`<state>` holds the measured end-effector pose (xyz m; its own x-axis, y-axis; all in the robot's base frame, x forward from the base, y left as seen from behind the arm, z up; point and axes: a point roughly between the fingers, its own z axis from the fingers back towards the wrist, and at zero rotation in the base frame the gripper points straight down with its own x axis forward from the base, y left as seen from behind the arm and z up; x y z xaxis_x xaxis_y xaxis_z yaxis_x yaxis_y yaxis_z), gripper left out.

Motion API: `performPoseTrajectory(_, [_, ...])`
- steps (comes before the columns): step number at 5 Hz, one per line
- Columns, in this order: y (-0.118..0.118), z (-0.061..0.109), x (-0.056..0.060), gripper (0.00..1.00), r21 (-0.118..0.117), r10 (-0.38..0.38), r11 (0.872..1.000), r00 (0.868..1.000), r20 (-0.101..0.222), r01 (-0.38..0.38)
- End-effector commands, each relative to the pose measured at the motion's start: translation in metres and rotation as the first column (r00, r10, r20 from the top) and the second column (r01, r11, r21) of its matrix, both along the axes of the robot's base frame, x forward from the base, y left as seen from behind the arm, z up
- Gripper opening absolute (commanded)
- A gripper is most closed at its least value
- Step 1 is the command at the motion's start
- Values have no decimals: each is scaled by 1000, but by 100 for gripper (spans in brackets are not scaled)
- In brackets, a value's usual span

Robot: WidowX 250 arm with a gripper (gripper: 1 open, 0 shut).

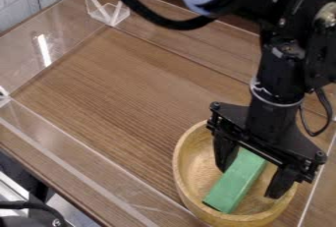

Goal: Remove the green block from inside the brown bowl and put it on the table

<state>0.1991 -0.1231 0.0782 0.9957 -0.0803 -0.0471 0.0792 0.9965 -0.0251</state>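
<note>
Nothing of the task is done yet: the green block is still lying flat inside the brown bowl, tilted along the bowl's floor with its long axis running from lower left to upper right

Left side: bare table, wood grain, nothing parked on it. The low clear acrylic wall is seen along the left and front edges, and a small clear corner piece at the far back. Plenty of free surface is available there for the set-down

Right side: the bowl is sat near the front right corner, close to the front wall. The gripper is pointed straight down into the bowl, jaws spread wide, one finger on each side of the block's upper end. No grasp is made; the block is straddled, not pinched, and contact with the fingers cannot be confirmed

Left to do, as judged: jaws to be closed across the block's narrow width, block to be lifted clear of the rim, carried left over open table, released

In the way: only the bowl's thick rim, which must be cleared by block and fingers on the way out. The right finger is judged close to the bowl's inner wall, so the bowl could be nudged during closing. A dark cable is hung above the back, well apart from the work
</note>
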Motion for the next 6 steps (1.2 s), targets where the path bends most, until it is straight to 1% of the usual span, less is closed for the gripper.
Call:
performPoseTrajectory(1, [-6,3,2,100,-19,-17,1000,999,37,18])
performPoseTrajectory(2, [-6,-2,2,100,-21,-22,1000,999,48,23])
performPoseTrajectory(5, [-7,-14,3,100,-17,-34,999,996,79,36])
performPoseTrajectory(6, [-8,-16,2,100,-17,-35,999,995,90,36])
